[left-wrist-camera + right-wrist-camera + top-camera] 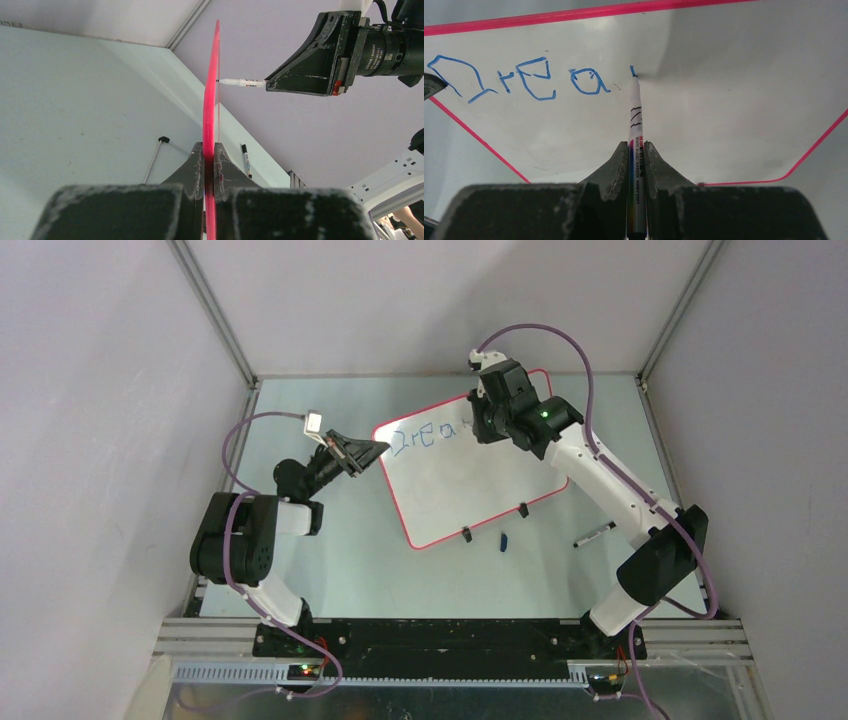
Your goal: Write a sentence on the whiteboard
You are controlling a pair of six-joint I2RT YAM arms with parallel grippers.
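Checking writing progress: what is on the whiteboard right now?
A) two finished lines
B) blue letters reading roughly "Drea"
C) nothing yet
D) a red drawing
B: the right wrist view shows blue letters spelling roughly "Drea" on the whiteboard, with the marker tip touching just past the "a".

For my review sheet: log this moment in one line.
left hand grips whiteboard edge | right hand holds marker, tip on it | sentence reads Drea

whiteboard (470, 485) sitting skewed mid-frame on the pale green table (350, 560), blue scrawl (425, 437) across its upper left, left gripper (370, 452) pinching its left corner, right gripper (482, 426) at the top edge, little blue cap (504, 540) and loose black marker (595, 534) lower right
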